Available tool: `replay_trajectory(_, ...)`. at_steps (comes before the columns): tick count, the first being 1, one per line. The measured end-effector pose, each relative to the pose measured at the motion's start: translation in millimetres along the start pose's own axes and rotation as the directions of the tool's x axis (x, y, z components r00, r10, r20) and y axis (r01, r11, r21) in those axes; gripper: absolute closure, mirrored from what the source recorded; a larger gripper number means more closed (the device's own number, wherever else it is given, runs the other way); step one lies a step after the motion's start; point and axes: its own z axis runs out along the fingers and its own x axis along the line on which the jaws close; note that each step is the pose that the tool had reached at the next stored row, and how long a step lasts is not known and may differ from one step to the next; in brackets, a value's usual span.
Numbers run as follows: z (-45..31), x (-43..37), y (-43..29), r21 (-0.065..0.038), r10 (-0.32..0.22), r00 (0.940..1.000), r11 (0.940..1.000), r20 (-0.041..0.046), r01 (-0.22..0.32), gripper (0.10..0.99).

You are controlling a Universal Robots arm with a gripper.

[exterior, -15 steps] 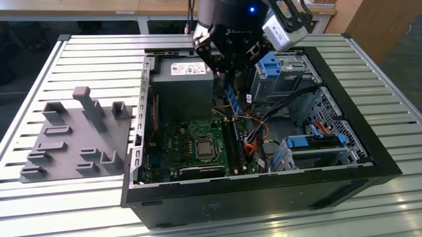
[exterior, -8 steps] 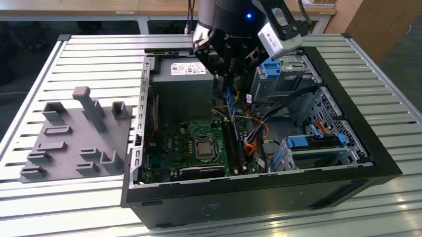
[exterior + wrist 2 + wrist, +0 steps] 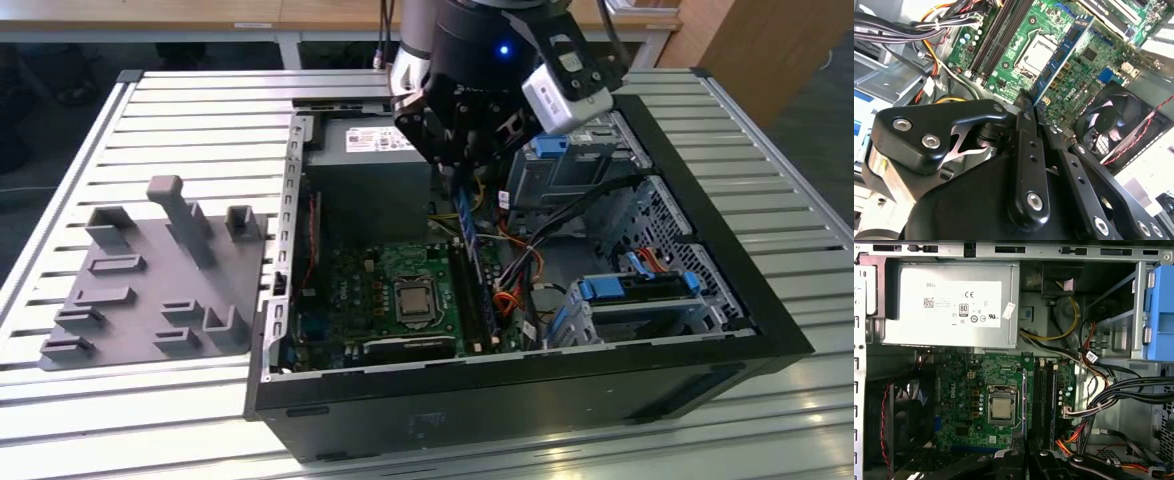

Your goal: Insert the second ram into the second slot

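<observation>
1. Over the open-sided black computer case [image 3: 534, 400], the black multi-link gripper [image 3: 461, 165] hangs nose-down, carrying the second ram [image 3: 467, 228], a long thin blue circuit-board stick w/ a row of dark chips.
2. Jaws: drawn in narrow, pinching one end of the stick by its flat faces. The rest projects beyond the tips toward the board. Judged reason: an end grip leaves most of the length free to meet a slot.
3. Stick location: airborne above the green motherboard [image 3: 964, 390], not seated. In the first wrist view it reads edge-on as a thin blue line. It lies between the square silver processor socket [image 3: 1002, 407] and the dark memory slots [image 3: 1045, 395], just beside the nearest slot and running the same way. Judged: lined up for approach, insertion not yet done.
4. View differences:
   - The second wrist view gives the stick's broad face and chip row, the pinch itself, and a black cooling fan [image 3: 1114, 125].
   - The first wrist view gives alignment vs. the slots, plus the grey power-supply box [image 3: 949, 305] and black cable bundle [image 3: 1124, 395].
   - The exterior view gives clearance above the board. It also shows the grey slatted table [image 3: 174, 120] and the grey block fixture [image 3: 147, 280], which sits on the exterior view's left of the case.
5. Slot occupancy: cannot tell whether any slot is already filled.
</observation>
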Motion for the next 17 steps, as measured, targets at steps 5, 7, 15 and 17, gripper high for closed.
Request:
replay_trajectory(5,8.9,-1.1,-5.8,-0.001,-0.001,1.0000,1.0000,0.0002,0.001,0.945)
replay_trajectory(7,12.4,-2.0,-7.0,-0.001,-0.001,1.0000,1.0000,0.0001,0.001,0.945)
replay_trajectory(15,26.5,-12.2,-7.2,-0.001,0.002,1.0000,1.0000,0.0000,-0.002,0.945)
replay_trajectory(17,30.1,-13.0,-7.1,-0.002,0.006,1.0000,1.0000,-0.0001,-0.006,0.945)
